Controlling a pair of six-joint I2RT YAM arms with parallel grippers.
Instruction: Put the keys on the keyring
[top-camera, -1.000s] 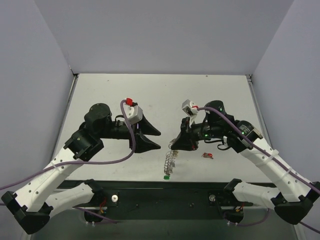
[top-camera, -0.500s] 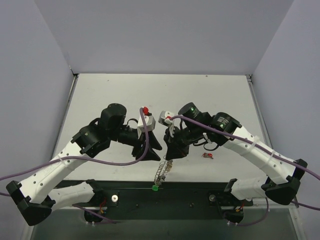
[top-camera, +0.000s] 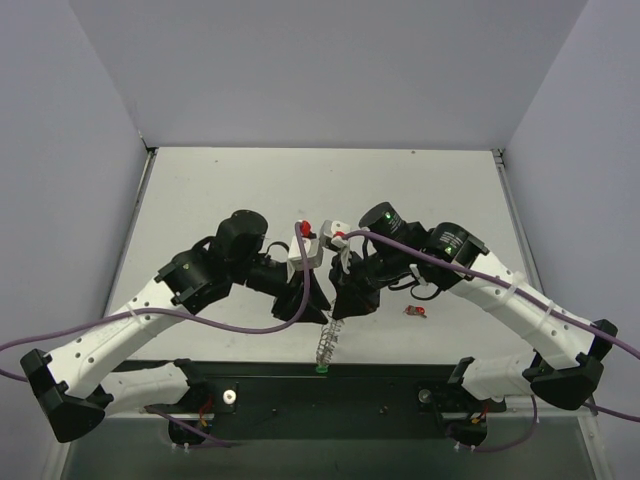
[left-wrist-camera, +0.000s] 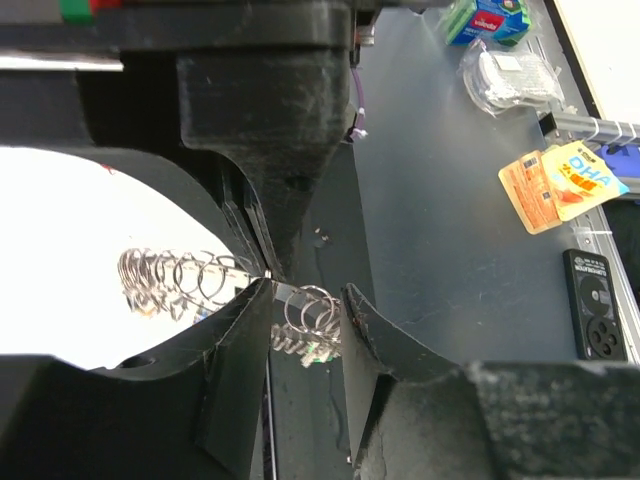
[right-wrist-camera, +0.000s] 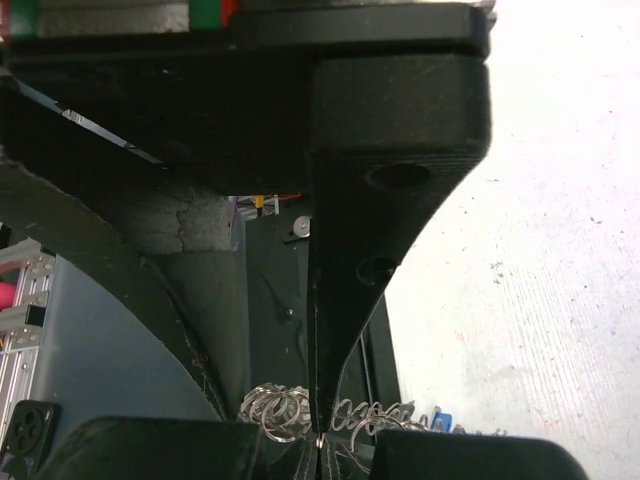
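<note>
— Where's the keyring (top-camera: 328, 340)?

— In the air over the near edge of the surface (top-camera: 200, 190). The right jaws are clamped tight partway along it. A green key (top-camera: 321, 368) dangles at its bottom end, and a red key (top-camera: 416, 312) lies well apart on the surface.

— And the left jaws?

— Part open, straddling the coils just below. I can't quite tell whether they touch metal.

— The risk?

— If they nip only a loose loop, the ring may twist, slip out of that thin pinch and drop past the edge.
</note>
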